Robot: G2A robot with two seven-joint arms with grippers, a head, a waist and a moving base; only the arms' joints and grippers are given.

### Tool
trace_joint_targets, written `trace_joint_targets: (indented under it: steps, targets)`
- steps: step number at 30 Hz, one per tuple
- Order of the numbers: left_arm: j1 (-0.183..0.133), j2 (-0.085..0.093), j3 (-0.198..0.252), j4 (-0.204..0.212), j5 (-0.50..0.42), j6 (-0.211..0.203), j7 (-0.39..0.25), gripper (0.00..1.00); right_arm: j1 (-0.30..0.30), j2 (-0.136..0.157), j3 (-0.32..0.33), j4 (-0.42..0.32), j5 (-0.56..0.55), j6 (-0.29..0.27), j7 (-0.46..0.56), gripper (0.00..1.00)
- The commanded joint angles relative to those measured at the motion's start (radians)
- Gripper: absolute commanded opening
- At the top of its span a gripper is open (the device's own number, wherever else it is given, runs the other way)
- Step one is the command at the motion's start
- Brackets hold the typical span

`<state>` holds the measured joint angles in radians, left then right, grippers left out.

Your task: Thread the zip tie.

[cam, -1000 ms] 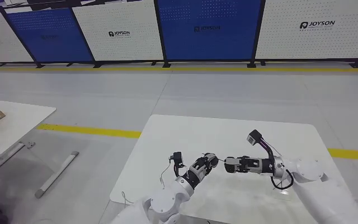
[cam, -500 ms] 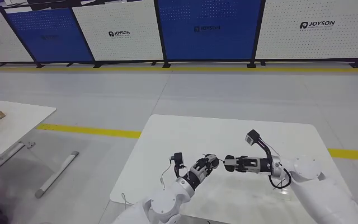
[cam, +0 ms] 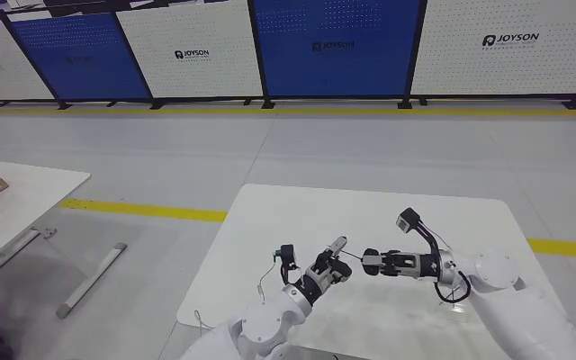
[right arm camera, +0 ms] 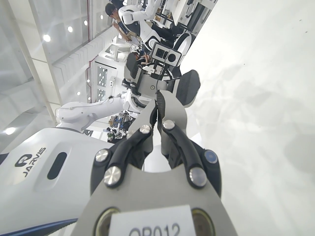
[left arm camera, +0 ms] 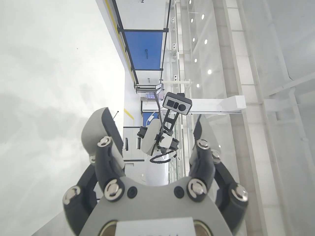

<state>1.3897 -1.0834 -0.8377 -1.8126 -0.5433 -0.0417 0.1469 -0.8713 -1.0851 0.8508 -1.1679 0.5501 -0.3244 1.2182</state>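
1. We start with the room: a grey floor with a yellow line across it and a row of blue and white panels at the far side. The white table sits in front, and the corner of a second table shows at the left edge.
2. Over the near part of the white table we see the two grippers facing each other, tip to tip and close together.
3. The left gripper is released. Its fingers stand wide apart with nothing between them.
4. The right gripper is clenched. Its fingers are pinched together on the zip tie.
5. The zip tie is a thin black strip that sticks out of the right gripper's tips, above the table. It points into the gap between the left gripper's spread fingers. We cannot tell whether its free end touches the left gripper.
6. Half a second ago the left gripper's fingers were drawn together in the top view. Now one finger juts out toward the far side of the table, so we take the left gripper to have opened.
7. The right gripper has kept much the same place over the last second, with only a slight shift, but its fingers have closed.
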Motion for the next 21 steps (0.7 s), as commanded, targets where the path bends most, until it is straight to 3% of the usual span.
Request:
trace_joint_targets:
  steps: [1, 4, 16, 17, 21]
  targets:
    - [-0.003, 0.003, -0.013, 0.01, 0.019, 0.004, -0.047, 1.0, -0.002, 0.003, 0.005, -0.009, -0.011, 0.026, 0.016, 0.0]
    - [-0.003, 0.011, -0.03, 0.026, 0.085, 0.014, -0.106, 1.0, -0.002, 0.006, 0.012, -0.021, -0.024, 0.068, 0.036, 0.0]
    - [0.006, 0.008, -0.038, 0.026, 0.089, -0.007, -0.112, 0.98, -0.004, 0.006, 0.017, -0.028, -0.031, 0.078, 0.029, 0.0]
    - [0.009, 0.007, -0.041, 0.027, 0.088, -0.015, -0.113, 0.58, -0.004, 0.006, 0.017, -0.028, -0.031, 0.078, 0.029, 0.0]
    - [0.016, 0.005, -0.054, 0.028, 0.084, -0.026, -0.127, 0.29, -0.004, 0.006, 0.017, -0.028, -0.031, 0.078, 0.029, 0.0]
